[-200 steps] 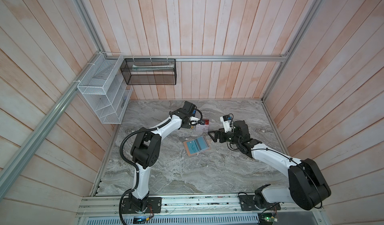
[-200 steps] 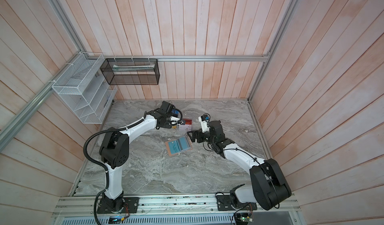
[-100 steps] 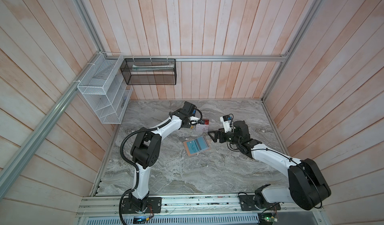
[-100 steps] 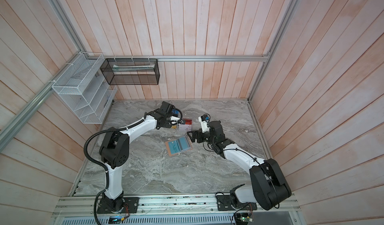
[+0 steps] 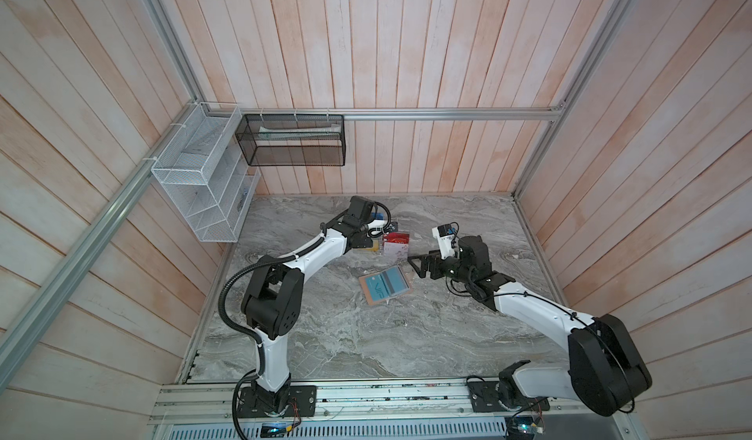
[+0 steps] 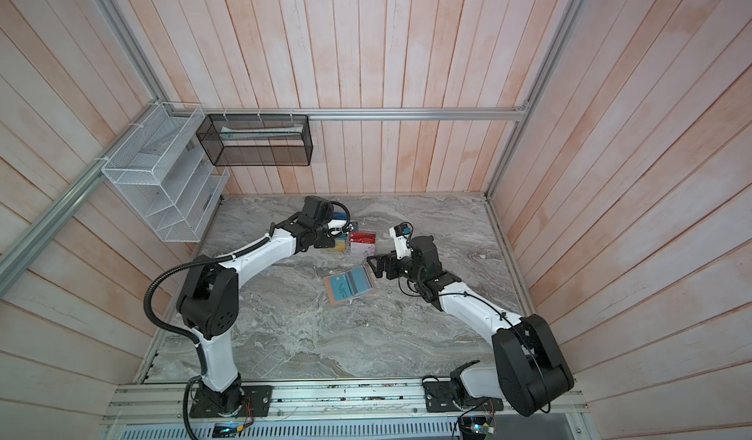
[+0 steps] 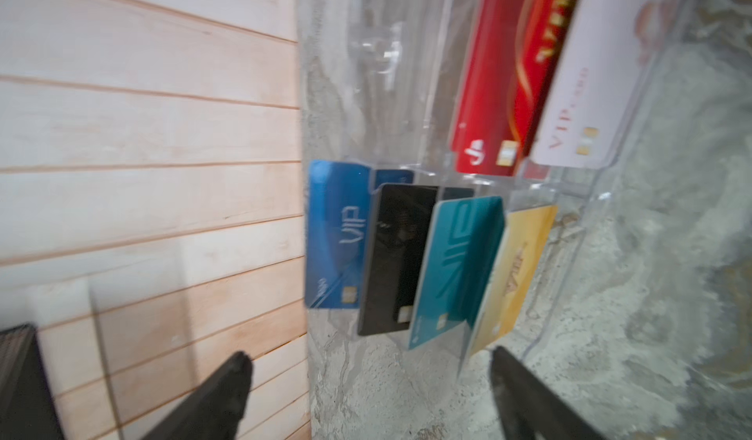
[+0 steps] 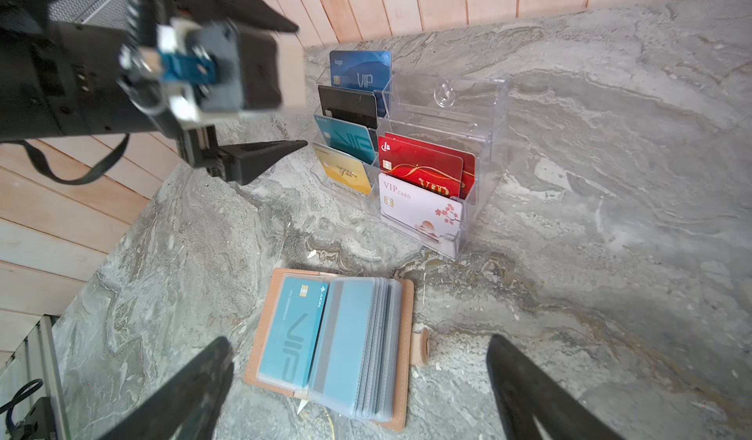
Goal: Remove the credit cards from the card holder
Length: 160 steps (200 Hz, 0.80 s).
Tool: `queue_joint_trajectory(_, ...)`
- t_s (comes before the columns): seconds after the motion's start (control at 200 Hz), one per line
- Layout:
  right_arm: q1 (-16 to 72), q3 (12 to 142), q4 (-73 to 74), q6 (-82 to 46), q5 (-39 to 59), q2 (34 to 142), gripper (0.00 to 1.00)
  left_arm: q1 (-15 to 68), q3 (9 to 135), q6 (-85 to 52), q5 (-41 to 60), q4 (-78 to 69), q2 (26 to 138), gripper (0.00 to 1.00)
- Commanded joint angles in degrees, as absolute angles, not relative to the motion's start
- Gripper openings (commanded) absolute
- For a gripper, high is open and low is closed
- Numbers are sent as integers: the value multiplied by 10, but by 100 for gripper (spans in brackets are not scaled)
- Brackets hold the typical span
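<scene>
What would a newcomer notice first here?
The clear acrylic stand holding bright cards, toward the back of the table, with the open left end effector beside it. Then the card holder, lying open mid-table near the open right end effector, a teal card in its sleeve.

Card holder [image 8: 266, 324]: tan leather-like cover, matt. Its sleeve pages [image 8: 354, 336]: clear soft plastic, slightly cloudy, dull sheen. Teal card [image 8: 291, 332] under the front sleeve: smooth plastic. Card stand [image 8: 484, 141]: clear hard acrylic, glossy, bright highlights on the edges. Red card [image 8: 419, 165] and black card [image 8: 348, 104] in it: glossy plastic, the red with gold metallic-looking print. Tabletop [image 8: 610, 153]: grey veined, stone-look, smooth, low sheen. Walls [image 5: 366, 51]: pale wood planks, matt. Frame rail [image 5: 447, 114]: bare aluminium, satin. White basket [image 5: 195, 181]: coated wire mesh. Black basket [image 5: 293, 149]: fine metal mesh. Left arm [image 5: 317, 250]: white gloss plastic shell.
</scene>
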<state>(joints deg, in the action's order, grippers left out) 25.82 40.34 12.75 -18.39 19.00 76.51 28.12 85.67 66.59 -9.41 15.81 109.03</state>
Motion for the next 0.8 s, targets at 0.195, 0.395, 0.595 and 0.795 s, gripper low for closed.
queue_joint_trajectory(0.195,277,461,71,-149,113,790,98,252,764,391,-103,24,926,100)
queue_joint_trajectory(0.395,325,553,30,-94,27,883,98,224,655,96,-89,-2,812,100)
queue_joint_trajectory(0.595,369,657,20,-38,-66,996,98,151,545,-205,34,-38,751,100)
queue_joint_trajectory(0.795,405,755,11,10,-179,1098,98,110,483,-381,111,-78,764,100)
